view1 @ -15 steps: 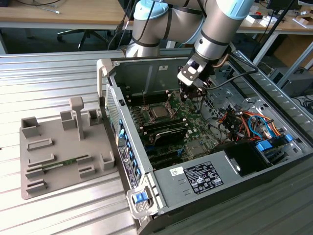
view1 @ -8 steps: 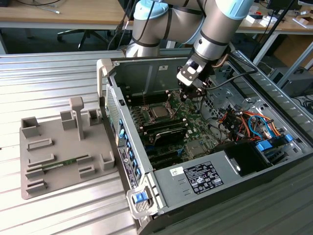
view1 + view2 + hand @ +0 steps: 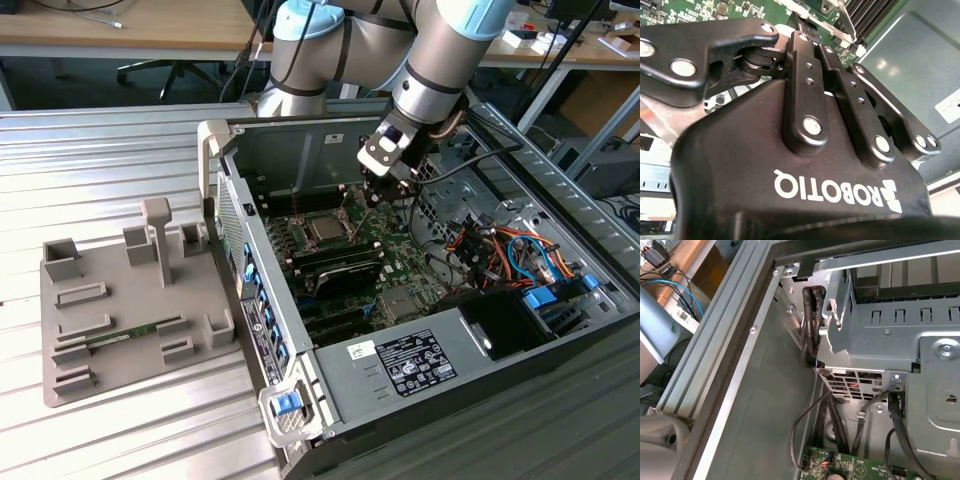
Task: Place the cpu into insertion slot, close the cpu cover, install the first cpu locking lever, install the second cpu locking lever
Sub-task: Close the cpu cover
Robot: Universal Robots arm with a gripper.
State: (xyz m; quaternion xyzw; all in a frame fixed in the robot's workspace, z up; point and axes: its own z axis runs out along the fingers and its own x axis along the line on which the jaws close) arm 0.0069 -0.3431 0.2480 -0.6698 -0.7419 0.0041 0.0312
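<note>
In the exterior view an open computer case (image 3: 215, 170) lies on a ribbed metal table. On its green circuit board, the insertion slot (image 3: 326, 229) shows the silver-grey cpu lying flat, with the cpu cover as a metal frame around it. My gripper (image 3: 377, 192) points down into the case, just to the exterior view's right of the slot and a little above the board. Its fingers look shut, and I see nothing between them. In the second wrist view the gripper's black body (image 3: 805, 165) hides the fingertips. The locking levers are small but can be made out.
A grey fixture tray (image 3: 120, 300) holding a memory stick (image 3: 130, 333) lies at the exterior view's left. Inside the case are long black memory slots (image 3: 340, 262), a labelled power supply (image 3: 420, 360), bundled cables (image 3: 490, 250) and a metal drive cage (image 3: 890, 340).
</note>
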